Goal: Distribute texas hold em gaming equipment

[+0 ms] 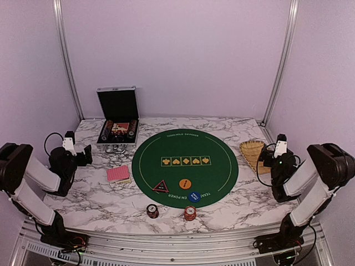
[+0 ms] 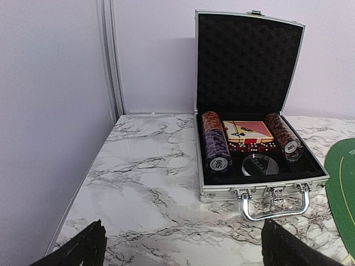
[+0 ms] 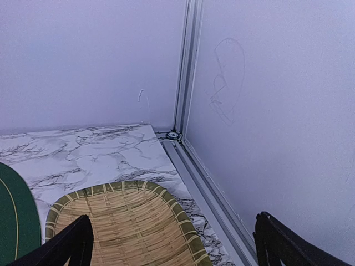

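Two arms are folded back at the near corners of the marble-look table (image 1: pixel 94 202), elbows up and wrists low. Both end effectors are spread wide and hold nothing. The left gripper (image 1: pixel 86 155) sits at 9 o'clock facing the case (image 1: pixel 117 102), and the right gripper (image 1: pixel 264 159) sits at 3 o'clock, just beside the basket (image 1: pixel 252 152). The case is at 11 o'clock: black, metal-edged, lid upright with egg-crate foam inside. It holds rows of striped chips (image 2: pixel 216 147) lying on their sides, with a second deck (image 2: pixel 247 130) between them. The basket is woven straw, shallow and scoop-shaped, tucked close to the aluminium rail (image 3: pixel 208 188) along the right wall. In the middle we've got a round green felt mat (image 1: pixel 183 147) with gold printing. The pink-red card deck (image 1: pixel 118 174) lies flat just off the mat's rim at 9 o'clock. On the felt towards 6 o'clock are the triangular marker (image 1: pixel 161 187), the orange disc (image 1: pixel 184 183) and the blue disc (image 1: pixel 194 196), each apart from the others. Off the mat, near the table's front edge at 6 o'clock, stand the dark chip stack (image 1: pixel 152 210) and the red-orange chip stack (image 1: pixel 190 213). For moving room, we see bare marble between the left fingers (image 2: pixel 83 246) and the case handle. Walls close in the back and both sides.
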`<state>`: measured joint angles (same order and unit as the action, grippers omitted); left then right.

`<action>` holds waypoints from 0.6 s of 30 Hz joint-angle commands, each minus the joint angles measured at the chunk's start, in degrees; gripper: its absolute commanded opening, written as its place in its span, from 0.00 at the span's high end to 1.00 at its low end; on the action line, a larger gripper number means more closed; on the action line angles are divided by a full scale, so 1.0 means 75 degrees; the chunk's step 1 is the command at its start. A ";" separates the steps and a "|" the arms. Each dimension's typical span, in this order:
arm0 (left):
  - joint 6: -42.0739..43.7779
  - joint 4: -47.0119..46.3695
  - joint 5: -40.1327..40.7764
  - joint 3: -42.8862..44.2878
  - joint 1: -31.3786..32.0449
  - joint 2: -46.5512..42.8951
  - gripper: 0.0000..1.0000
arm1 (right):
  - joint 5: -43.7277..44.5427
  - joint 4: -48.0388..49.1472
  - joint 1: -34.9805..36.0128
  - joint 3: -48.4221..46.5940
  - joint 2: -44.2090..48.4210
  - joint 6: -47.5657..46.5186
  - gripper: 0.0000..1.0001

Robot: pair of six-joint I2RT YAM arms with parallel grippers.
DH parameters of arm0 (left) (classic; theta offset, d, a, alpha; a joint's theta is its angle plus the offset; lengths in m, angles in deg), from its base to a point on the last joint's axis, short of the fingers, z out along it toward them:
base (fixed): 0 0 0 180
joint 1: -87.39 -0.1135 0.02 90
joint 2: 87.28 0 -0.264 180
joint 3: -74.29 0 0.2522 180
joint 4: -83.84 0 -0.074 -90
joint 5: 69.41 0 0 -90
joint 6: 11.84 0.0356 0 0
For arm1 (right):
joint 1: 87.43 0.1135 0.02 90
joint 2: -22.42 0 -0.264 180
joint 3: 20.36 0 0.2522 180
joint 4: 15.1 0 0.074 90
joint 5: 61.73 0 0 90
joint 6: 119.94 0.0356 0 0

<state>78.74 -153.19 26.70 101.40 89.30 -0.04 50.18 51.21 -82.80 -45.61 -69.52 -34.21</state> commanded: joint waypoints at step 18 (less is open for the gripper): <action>0.0114 0.1485 -0.0339 0.0805 -0.0066 -0.0483 0.01 | 0.0263 -0.0334 -0.0042 -0.0245 0.0193 0.0333 0.01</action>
<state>78.96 -150.00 25.58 103.08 89.15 -0.39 49.83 51.14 -82.85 -45.63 -69.52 -34.06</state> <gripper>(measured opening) 0.989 0.990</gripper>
